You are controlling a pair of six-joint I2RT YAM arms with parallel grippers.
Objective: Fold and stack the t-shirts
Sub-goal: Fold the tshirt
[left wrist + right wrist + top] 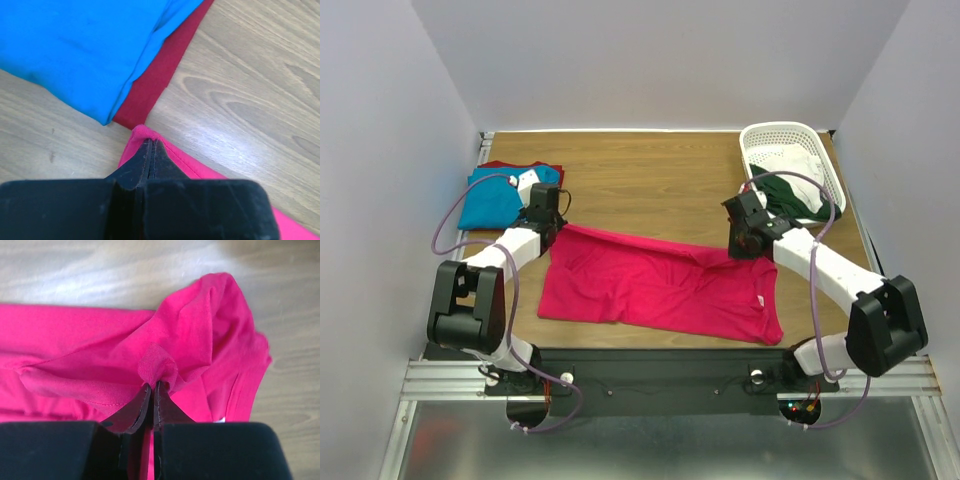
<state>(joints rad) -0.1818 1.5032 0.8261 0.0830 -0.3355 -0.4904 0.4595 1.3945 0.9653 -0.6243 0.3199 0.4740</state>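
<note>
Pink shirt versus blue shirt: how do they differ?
The pink shirt lies spread out and wrinkled; the blue shirt sits folded at far left. The left pincer and right pincer grip the pink shirt; the blue shirt is untouched, atop a dark red shirt. Both are plain-coloured.

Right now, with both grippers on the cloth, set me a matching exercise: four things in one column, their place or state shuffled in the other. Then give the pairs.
Things:
1. crimson-pink t-shirt
2. turquoise t-shirt
3. dark red t-shirt
4. white basket

Place or state:
a. lies under another shirt, far left
b. far right corner, clothes inside
c. folded, on top of a pile
d. spread out, pinched by the left gripper and the right gripper

Pairs: 1-d, 2-c, 3-a, 4-b.
</note>
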